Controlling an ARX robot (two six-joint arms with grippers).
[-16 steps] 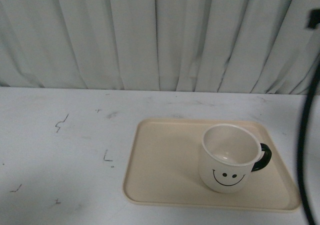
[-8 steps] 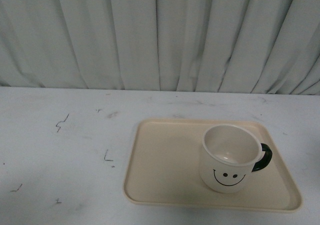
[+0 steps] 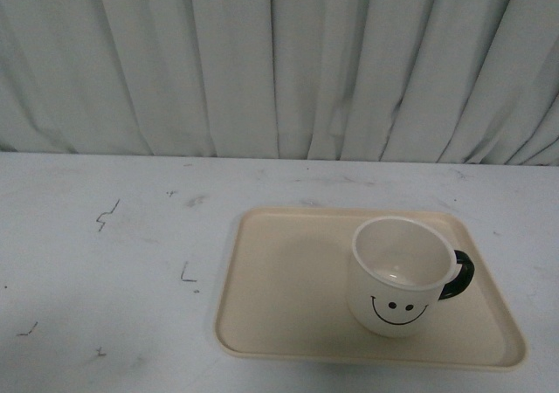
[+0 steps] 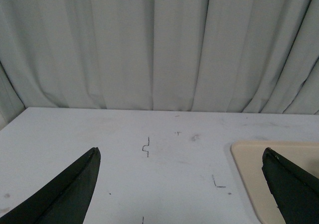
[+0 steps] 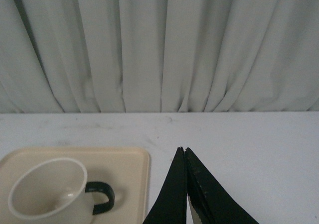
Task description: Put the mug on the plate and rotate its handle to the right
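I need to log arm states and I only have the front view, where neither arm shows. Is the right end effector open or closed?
Observer: Closed. In the right wrist view the right end effector has its fingertips pressed together, holding nothing.
Operator: And the left one?
Observer: Open. The left end effector shows its fingers spread wide, with bare table between them.
Operator: Is either one touching the mug?
Observer: No. In the right wrist view the mug stands on the plate with its handle pointing toward the closed end effector but apart from it.
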